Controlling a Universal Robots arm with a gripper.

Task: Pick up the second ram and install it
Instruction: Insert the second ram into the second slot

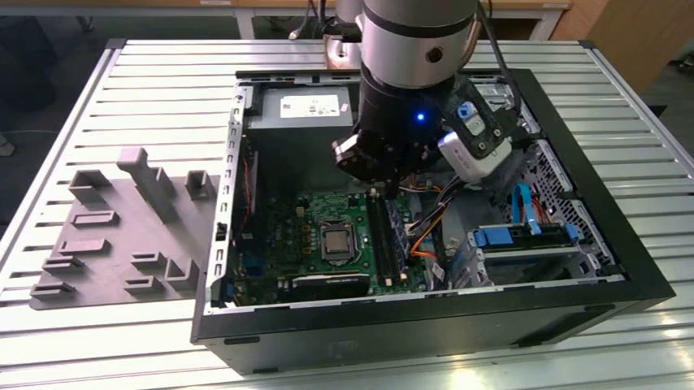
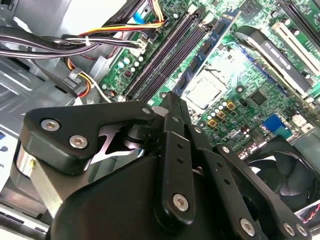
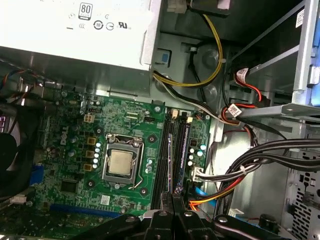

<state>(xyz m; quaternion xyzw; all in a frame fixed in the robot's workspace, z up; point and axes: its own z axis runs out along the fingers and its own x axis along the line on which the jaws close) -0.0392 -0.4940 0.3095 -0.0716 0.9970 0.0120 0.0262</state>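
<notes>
The second ram point(image 3: 170, 160), a thin blue stick seen edge-on, runs out from my fingertips along the long black slots point(image 3: 178, 150) beside the CPU socket point(image 3: 120, 162). It shows in the second wrist view too, as the second ram point(image 2: 210, 47). My gripper point(image 3: 172, 199) point(image 2: 171, 97) is shut on its near end, fingers pressed together. In the exterior view my gripper point(image 1: 376, 193) hangs over the slots' point(image 1: 375, 244) power-supply end, inside the open case. Another blue stick point(image 1: 397, 236) point(image 3: 185, 145) stands in the slot farthest from the socket.
The grey power supply point(image 1: 304, 106) point(image 3: 75, 30) sits just beyond the green motherboard point(image 1: 320, 215). Bundled cables point(image 3: 250, 165) point(image 1: 434, 236) crowd the slots' outer side. A black fan point(image 2: 285, 170) and a blue-tabbed drive cage point(image 1: 521, 240) sit nearby. A grey fixture tray point(image 1: 119, 227) lies outside the case.
</notes>
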